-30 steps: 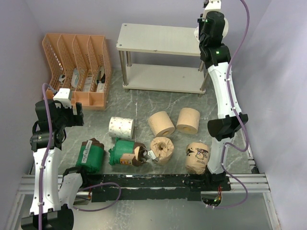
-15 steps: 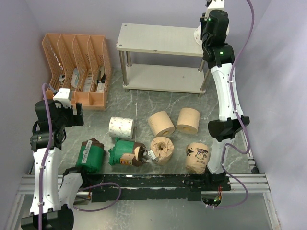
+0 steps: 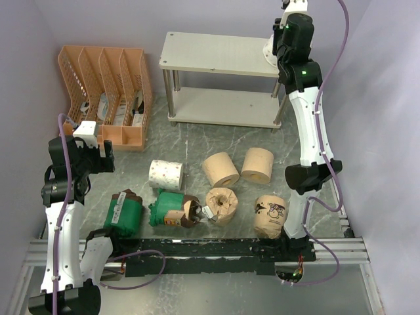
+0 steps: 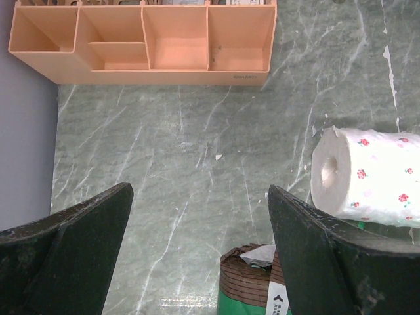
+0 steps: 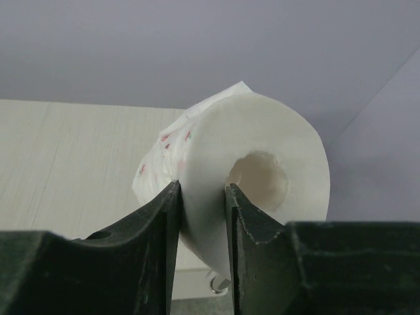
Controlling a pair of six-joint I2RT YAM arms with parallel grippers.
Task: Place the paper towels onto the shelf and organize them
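Pinching the speckled roll (image 5: 275, 138) off-centre, right jaws hang above the shelf (image 5: 72, 164).

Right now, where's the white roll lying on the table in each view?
Top external: white roll left of centre on the table, near-right of the organizer.
Left wrist: at the right edge, lying on its side.
Right wrist: not in it; the one pinched there is a second white roll, by the shelf.
Shared landmark: the orange organizer, in top and left wrist views only.

The left arm (image 3: 58, 230) and right arm (image 3: 308, 125) have white links, black joints and looping purple cables (image 3: 61, 134).
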